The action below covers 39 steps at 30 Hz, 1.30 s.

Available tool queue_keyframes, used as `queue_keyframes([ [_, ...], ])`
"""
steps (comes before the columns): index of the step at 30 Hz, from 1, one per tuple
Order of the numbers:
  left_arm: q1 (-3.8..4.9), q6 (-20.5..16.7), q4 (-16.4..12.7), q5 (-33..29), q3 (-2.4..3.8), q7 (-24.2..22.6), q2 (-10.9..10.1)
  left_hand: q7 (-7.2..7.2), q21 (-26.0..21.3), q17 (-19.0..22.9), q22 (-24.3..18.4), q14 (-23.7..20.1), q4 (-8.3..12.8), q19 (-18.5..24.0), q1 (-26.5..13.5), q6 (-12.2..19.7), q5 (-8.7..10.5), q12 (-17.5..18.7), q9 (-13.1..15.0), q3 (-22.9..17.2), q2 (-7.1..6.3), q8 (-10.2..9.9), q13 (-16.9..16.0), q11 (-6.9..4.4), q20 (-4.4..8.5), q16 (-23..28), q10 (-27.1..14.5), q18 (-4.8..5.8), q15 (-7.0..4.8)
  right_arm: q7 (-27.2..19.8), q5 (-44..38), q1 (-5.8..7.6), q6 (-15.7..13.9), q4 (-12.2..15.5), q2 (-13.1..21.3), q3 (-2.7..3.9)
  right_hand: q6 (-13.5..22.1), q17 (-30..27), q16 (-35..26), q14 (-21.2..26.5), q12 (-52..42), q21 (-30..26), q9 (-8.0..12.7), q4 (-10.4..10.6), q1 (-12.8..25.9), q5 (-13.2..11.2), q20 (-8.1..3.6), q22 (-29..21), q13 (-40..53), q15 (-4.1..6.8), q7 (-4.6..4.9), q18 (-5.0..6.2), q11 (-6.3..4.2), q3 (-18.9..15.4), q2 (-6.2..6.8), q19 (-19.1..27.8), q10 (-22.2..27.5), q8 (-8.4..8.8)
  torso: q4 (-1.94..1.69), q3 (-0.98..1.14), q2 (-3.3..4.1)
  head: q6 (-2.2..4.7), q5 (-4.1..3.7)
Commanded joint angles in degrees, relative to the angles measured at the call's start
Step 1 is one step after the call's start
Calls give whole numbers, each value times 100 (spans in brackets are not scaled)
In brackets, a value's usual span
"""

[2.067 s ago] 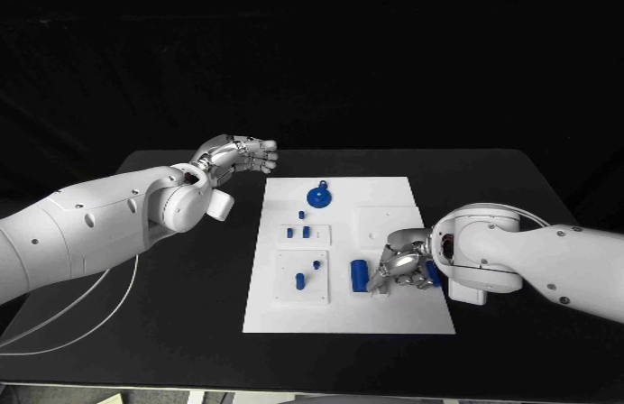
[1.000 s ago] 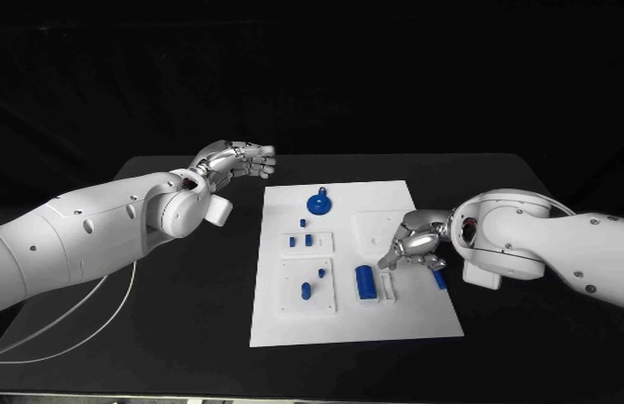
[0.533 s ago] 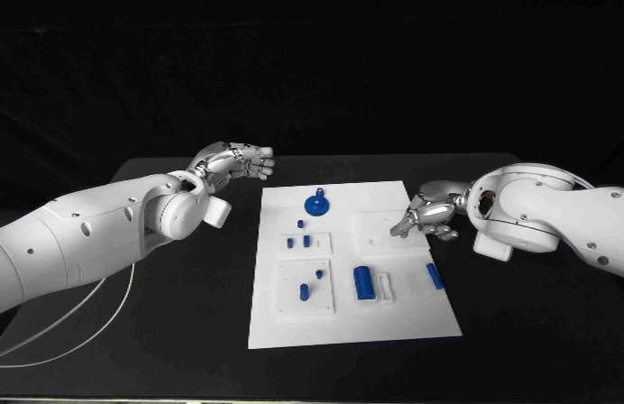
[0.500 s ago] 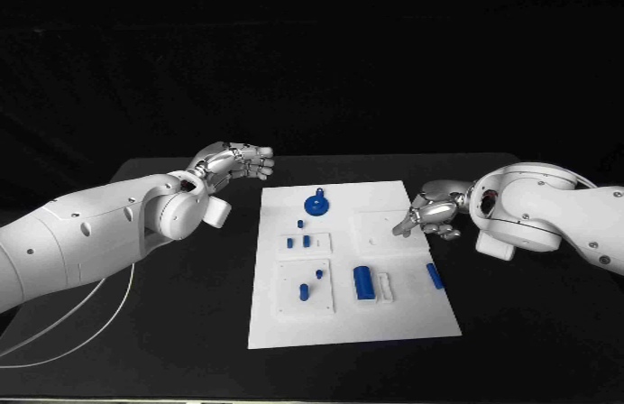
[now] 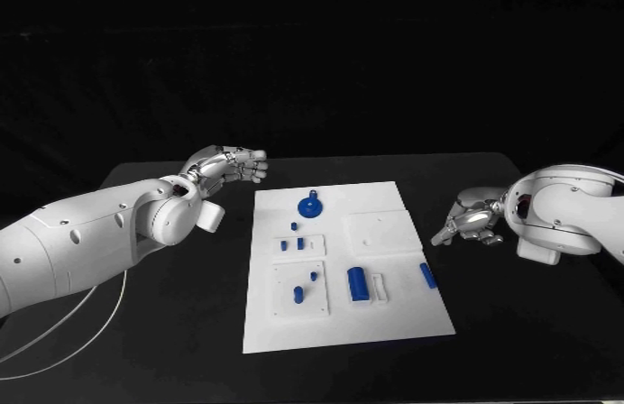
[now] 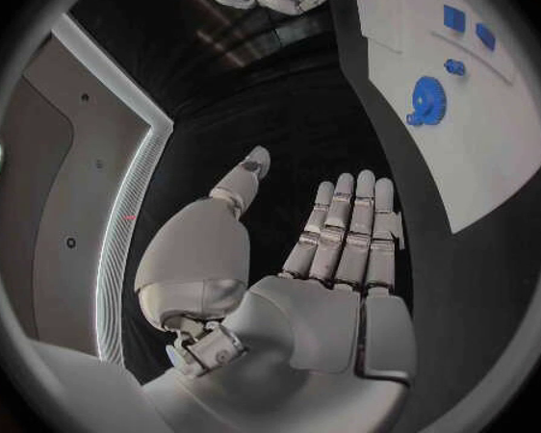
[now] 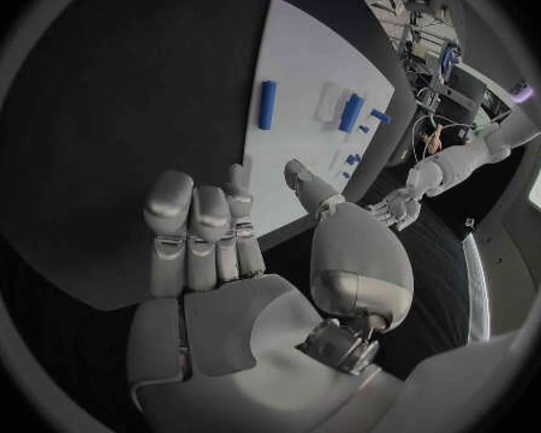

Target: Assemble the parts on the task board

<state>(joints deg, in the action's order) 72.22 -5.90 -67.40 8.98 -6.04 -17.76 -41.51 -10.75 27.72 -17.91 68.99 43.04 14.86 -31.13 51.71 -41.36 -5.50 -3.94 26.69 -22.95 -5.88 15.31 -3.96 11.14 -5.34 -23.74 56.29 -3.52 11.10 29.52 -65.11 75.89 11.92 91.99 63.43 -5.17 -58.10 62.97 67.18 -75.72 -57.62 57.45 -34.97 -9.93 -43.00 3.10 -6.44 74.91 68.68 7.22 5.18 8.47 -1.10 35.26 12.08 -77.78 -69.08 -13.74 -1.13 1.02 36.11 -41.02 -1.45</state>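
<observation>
The white task board [image 5: 397, 309] lies in the middle of the black table. On it I see a blue round disc with a knob [image 5: 311, 206], small blue pegs [image 5: 295, 243] in a raised plate, two more pegs [image 5: 303, 285], a blue cylinder [image 5: 355, 282] beside a white block [image 5: 379, 287], and a blue bar [image 5: 426, 275] lying flat near the right edge. My right hand [image 5: 472, 225] hovers off the board's right edge, holding nothing, its fingers loose [image 7: 211, 241]. My left hand [image 5: 228, 165] hangs past the board's far left corner, fingers straight and empty [image 6: 343, 250].
Black table [image 5: 169, 332] surrounds the board on all sides. A white cable [image 5: 78, 332] trails from my left arm across the near left part of the table. The left wrist view shows the disc [image 6: 427, 99] on the board [image 6: 487, 154].
My right hand has pulled back from over the cylinder and bar to the right, off the board, with nothing in it. The blue bar stays lying flat. My left hand has barely moved.
</observation>
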Motion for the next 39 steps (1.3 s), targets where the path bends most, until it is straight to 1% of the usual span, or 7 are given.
queue_keyframes([
  [1, 1, 52, -9, -31, 3, -45, 8, -136, -40, -8, 8, 44, -33, -12, -35, -12, 5, -6, 10, 13, 35, 32, -5, 10, 2, -6, 37, -81, 2, 142, -232, -9, 299, 53, 1, -114, 93, -9, -40, 4, 27, -33, -12, 72, -1, -29, 42, -7, -11, -40, 50, 653, 34, 15, 72, 27, 15, 27, 5, 9, -1, 9, -49],
  [5, 0, 60, -5, -31, 3, -47, 9, -136, -40, -8, 10, 44, -34, -13, -35, -12, 5, -6, 10, 13, 34, 32, -5, 9, 2, -6, 38, -82, 2, 105, -257, -32, 261, 94, -10, -232, 146, -13, -49, 9, 36, -39, -17, 187, 63, -29, 60, -9, -16, -53, 66, 653, 48, -16, 125, 39, 31, 48, -1, 19, 7, 2, -81],
  [10, 0, 69, -8, -31, 2, -47, 6, -136, -40, -9, 11, 44, -35, -13, -36, -12, 5, -6, 10, 12, 36, 33, -5, 9, 2, -6, 38, -82, 2, 82, -275, -91, 194, 142, -18, -273, 211, -11, -52, 17, 37, -41, -26, 279, 196, -29, 68, -4, -15, -68, 82, 653, 65, -163, 112, 60, 48, 71, -3, 14, 5, -7, -115],
  [13, 0, 71, -8, -31, 2, -47, 7, -136, -41, -9, 12, 44, -35, -13, -36, -12, 5, -6, 10, 12, 36, 33, -5, 9, 2, -6, 38, -82, 2, 66, -276, -136, 153, 164, -39, -285, 233, 1, -47, 36, 31, -34, -51, 132, 313, -29, 58, 19, -6, -69, 83, 653, 61, -514, -56, 111, 70, 69, -2, 7, 3, -17, -124],
  [19, 0, 80, -4, -31, 2, -43, 4, -136, -42, -9, 14, 44, -37, -13, -38, -12, 6, -5, 9, 12, 37, 33, -5, 10, 2, -5, 38, -82, 2, 41, -311, -248, 128, 193, -129, -295, 224, 6, -61, 54, 39, -60, -48, -532, 541, -7, 18, 31, -18, -51, 65, 653, 46, -1270, -565, 192, 86, 89, -3, 5, 4, -16, -133],
  [28, 0, 88, -11, -31, 2, -45, -10, -138, -44, -10, 18, 42, -42, -12, -48, -8, 9, -3, 9, 16, 33, 32, -4, 11, 0, -3, 37, -81, 4, 76, -399, -350, 155, 111, -280, -297, 174, 2, -67, 42, 36, -67, -38, -660, 453, -7, 12, 22, -26, -41, 53, 653, 36, -1305, -711, 170, 68, 83, -9, 4, 5, -45, -113],
  [39, 0, 109, -26, -31, 2, -35, -26, -138, -47, -11, 21, 40, -47, -12, -56, -5, 10, -2, 8, 18, 32, 31, -3, 11, 0, -2, 35, -81, 4, 92, -425, -430, 195, -6, -352, -312, 90, 0, -68, 22, 32, -57, -36, -610, -198, -28, 52, 16, -41, -40, 46, 653, 30, -960, -835, 121, 36, 62, -4, 2, 2, -68, -104],
])
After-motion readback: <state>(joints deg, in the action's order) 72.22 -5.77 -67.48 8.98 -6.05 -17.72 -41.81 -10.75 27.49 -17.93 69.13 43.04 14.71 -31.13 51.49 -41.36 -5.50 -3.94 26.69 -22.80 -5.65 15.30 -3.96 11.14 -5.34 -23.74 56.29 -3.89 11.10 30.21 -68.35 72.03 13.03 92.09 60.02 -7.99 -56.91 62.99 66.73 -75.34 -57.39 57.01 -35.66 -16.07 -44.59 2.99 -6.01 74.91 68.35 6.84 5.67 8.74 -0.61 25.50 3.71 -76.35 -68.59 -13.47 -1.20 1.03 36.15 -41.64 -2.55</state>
